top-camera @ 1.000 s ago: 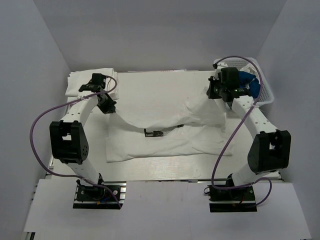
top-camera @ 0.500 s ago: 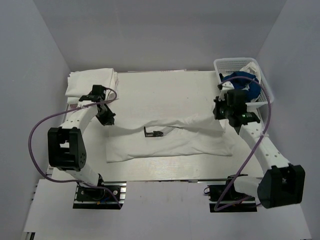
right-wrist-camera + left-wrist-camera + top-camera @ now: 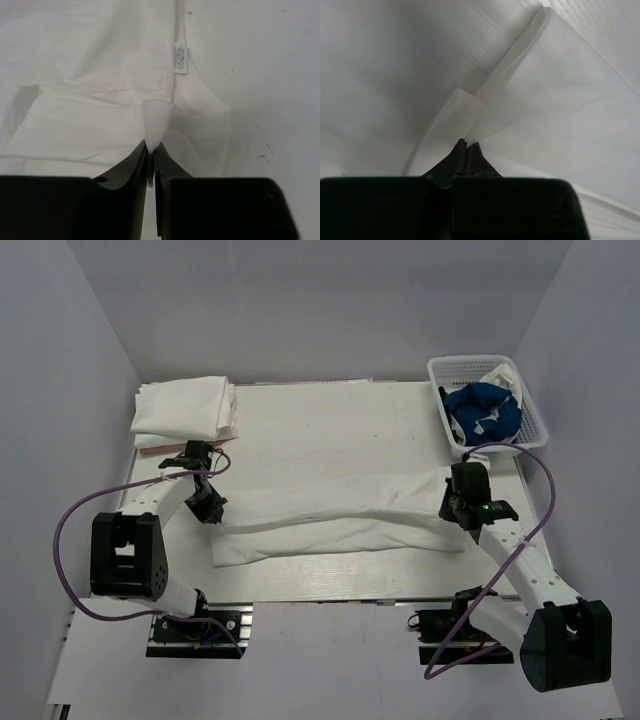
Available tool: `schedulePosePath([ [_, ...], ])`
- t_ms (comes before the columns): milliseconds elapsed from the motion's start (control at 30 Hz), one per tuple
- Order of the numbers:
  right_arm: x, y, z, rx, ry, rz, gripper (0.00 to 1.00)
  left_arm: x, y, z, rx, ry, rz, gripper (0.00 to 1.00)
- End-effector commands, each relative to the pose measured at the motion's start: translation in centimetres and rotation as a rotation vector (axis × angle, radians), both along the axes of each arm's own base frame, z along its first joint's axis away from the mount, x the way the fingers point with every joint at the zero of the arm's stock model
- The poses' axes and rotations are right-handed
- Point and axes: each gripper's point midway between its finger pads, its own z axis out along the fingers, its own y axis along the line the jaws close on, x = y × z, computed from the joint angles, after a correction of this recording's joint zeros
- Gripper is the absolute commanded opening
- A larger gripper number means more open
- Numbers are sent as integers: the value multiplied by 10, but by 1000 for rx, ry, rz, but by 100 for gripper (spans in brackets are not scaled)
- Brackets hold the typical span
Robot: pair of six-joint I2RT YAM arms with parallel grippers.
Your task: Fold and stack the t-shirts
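top external view: white t-shirt (image 3: pixel 340 522) lies as a long band on the bench (image 3: pixel 330 430), strung between left end effector (image 3: pixel 209 506) and right end effector (image 3: pixel 455 510), both pinching its edge. lengthwise fold underway, i judge; next, lay edges level and release.

The label (image 3: pixel 180 58) on the white t-shirt (image 3: pixel 95 65) is too small to read.

So the half-folded t-shirt (image 3: pixel 335 520) lies across the near middle of the table (image 3: pixel 330 430), left gripper (image 3: pixel 213 512) at its left end, right gripper (image 3: pixel 449 508) at its right. Folded t-shirt stack (image 3: pixel 182 406) sits far-left; the far-right basket (image 3: pixel 470 359) has bunched t-shirts (image 3: pixel 482 410) in it.
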Motion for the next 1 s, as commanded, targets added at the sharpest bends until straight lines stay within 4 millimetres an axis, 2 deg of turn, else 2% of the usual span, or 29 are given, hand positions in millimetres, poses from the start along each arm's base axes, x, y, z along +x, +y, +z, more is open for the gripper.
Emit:
schedulePosePath([
  [0,-11,-22,-11,-15,63,-223,17,-6,19,-1,86,26,52,0],
  [33,-22,-25,-20,-37,129,-238,21,-4,20,2,95,25,53,3],
  [67,-23,-26,-19,-27,145,-264,39,-9,21,0,97,49,52,3],
  [133,-32,-26,-26,-18,197,-299,53,-13,25,0,108,64,63,14],
  [167,-40,-27,-30,-25,232,-307,60,-13,27,2,122,66,65,26],
  [200,-44,-28,-30,-30,245,-313,74,-20,28,2,124,97,63,38],
  [233,-42,-26,-27,-27,240,-295,79,-20,30,5,135,98,64,45],
  [267,-35,-22,-22,-12,218,-272,83,-22,31,8,144,97,66,59],
  [300,-25,-9,-10,52,171,-220,88,-20,31,15,144,99,66,77],
  [333,-21,-5,-4,44,151,-144,90,-20,36,19,160,100,77,99],
  [367,-3,22,18,160,44,-30,90,-18,36,22,160,98,77,99],
  [467,13,48,43,217,-71,162,90,-7,36,43,157,48,81,99],
  [500,20,85,65,323,-137,360,90,-2,34,51,142,21,68,99],
  [533,24,93,64,334,-125,415,90,3,31,54,127,-8,55,99],
  [567,24,109,72,376,-128,499,89,10,24,63,91,-55,16,99],
  [600,28,121,58,389,-63,529,89,14,17,66,67,-84,-15,99],
  [633,30,125,55,396,-40,533,90,27,12,74,43,-143,-35,99],
  [667,35,128,55,396,-34,533,90,31,3,80,8,-181,-67,99],
  [700,40,137,42,387,17,549,90,34,0,84,-5,-206,-82,99],
  [800,53,148,39,345,37,543,90,33,-2,81,-14,-214,-85,99],
  [867,55,152,19,312,99,541,75,29,-2,77,-14,-194,-85,99],
  [933,53,157,9,279,145,541,60,29,0,77,-2,-194,-81,99],
  [967,57,149,-5,225,171,495,50,26,1,74,-2,-185,-81,99],
])
